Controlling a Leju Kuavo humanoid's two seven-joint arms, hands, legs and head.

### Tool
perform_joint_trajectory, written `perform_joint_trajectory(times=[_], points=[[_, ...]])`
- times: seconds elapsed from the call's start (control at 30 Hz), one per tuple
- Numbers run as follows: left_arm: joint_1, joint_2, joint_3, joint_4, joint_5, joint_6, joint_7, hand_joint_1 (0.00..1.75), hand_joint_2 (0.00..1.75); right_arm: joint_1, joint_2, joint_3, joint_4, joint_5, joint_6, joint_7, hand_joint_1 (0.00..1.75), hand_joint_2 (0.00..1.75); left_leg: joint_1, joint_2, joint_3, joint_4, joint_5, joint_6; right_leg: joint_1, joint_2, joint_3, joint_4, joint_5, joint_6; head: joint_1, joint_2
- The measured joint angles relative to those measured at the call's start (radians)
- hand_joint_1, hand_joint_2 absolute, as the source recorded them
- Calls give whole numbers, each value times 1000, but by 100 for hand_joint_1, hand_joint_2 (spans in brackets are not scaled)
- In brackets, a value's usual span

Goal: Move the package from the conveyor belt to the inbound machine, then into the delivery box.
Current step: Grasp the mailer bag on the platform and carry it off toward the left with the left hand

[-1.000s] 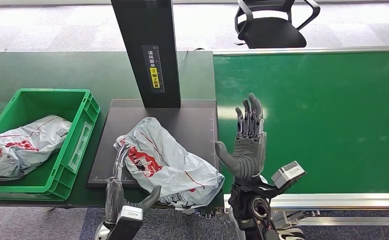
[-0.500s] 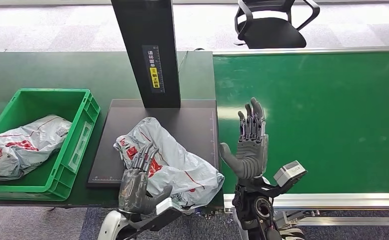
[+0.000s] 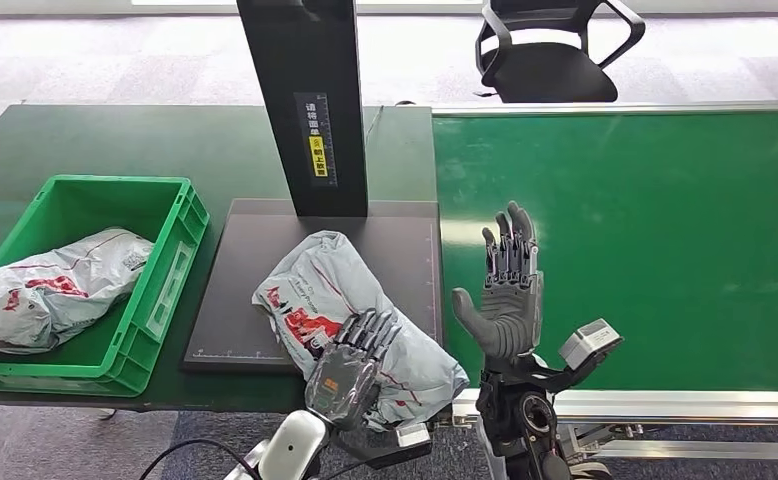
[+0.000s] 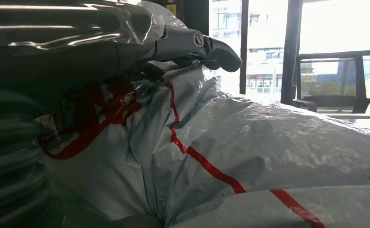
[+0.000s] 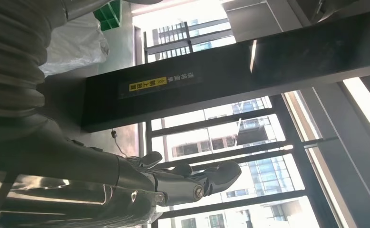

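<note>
Lower centre of the head view: the package (image 3: 345, 305), a crinkled grey plastic mailer with red print, lies on the black plate of the inbound machine (image 3: 255, 250), and your left hand (image 3: 350, 365) rests on its near edge with fingers laid over the film, though whether they grip cannot be told. Expect it to be light, soft and slippery, so gather a bunched fold, not the flat face. Your right hand (image 3: 505, 290) stands released, fingers straight, over the smooth green conveyor belt (image 3: 665, 240); the ribbed green delivery box (image 3: 170, 265) at left holds another mailer.

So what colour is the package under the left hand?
Light grey package with red printing and stripes, clearest in the head view; the left hand rests on it.
</note>
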Motion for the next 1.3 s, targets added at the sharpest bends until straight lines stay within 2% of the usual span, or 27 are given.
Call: perform_joint_trajectory(times=[0.13, 0.17, 0.2, 0.27, 0.3, 0.33, 0.37, 0.9, 1.07, 1.13, 1.17, 1.3], points=[[-23, -16, -1, 43, 0, 11, -9, 0, 175, 1, 0, -7, 8, -1, 3, 0, 0, 175, -2, -1, 2, 0, 1, 2, -1, -1, 3, 0, 1, 1, 0, 0], [-26, -20, -1, 48, 0, 13, -10, 10, 175, 2, 0, -8, 9, -2, 3, 0, 0, 175, -2, -1, 2, 0, 2, 2, -2, -1, 3, 0, 1, 1, 0, 0], [-28, -23, -1, 52, 0, 17, -12, 39, 175, 4, 0, -8, 10, -3, 3, 0, 0, 175, -2, -1, 2, 0, 2, 2, -2, -1, 3, 0, 2, 1, 0, 0], [-30, -28, 0, 55, 0, 29, -13, 119, 175, 9, 0, -10, 10, -5, 3, 0, 0, 175, -2, 0, 2, 0, 2, 3, -2, 0, 4, 0, 3, 1, 0, 0], [-30, -29, 0, 56, 0, 37, -14, 152, 175, 12, 0, -11, 10, -6, 3, 0, 0, 175, -2, 0, 2, 0, 2, 3, -2, 0, 3, 0, 3, 1, 0, 0], [-31, -29, 0, 56, 0, 44, -15, 166, 175, 14, 0, -12, 11, -8, 3, 0, 0, 175, -2, 0, 1, 0, 3, 2, -2, 0, 2, 0, 3, 1, 0, 0], [-31, -29, 0, 56, 0, 49, -17, 171, 175, 16, 0, -13, 11, -9, 2, 0, 0, 175, -2, 0, 0, 0, 3, 2, -1, 0, 2, 0, 3, 1, 0, 0], [-12, -25, 8, -25, 51, 187, -82, 175, 175, 40, 0, -21, 13, -15, -23, 0, 0, 175, -2, 1, -7, 0, 2, 2, -1, 1, -7, 0, 3, 0, 0, 0], [4, -21, 15, -84, 82, 195, -121, 175, 175, 46, 0, -22, 13, -16, -30, 0, 0, 175, -2, 2, -8, 0, 2, 2, -1, 1, -9, 0, 3, 0, 0, 0], [30, -19, 35, -170, 116, 200, -194, 175, 175, 50, 0, -22, 13, -17, -37, 0, 0, 175, -2, 2, -9, 0, 2, 2, -1, 1, -9, 1, 3, 0, 0, 0], [47, -21, 57, -232, 143, 202, -260, 175, 175, 52, 0, -21, 13, -17, -42, 0, 0, 175, -2, 2, -9, 0, 2, 2, -1, 1, -10, 1, 3, 0, 0, 0], [116, -54, 219, -499, 359, 210, -651, 175, 175, 57, 0, -20, 13, -23, -61, 0, 0, 175, -1, 6, -9, 0, 2, 1, -1, 4, -11, 1, 3, 0, 0, 0]])
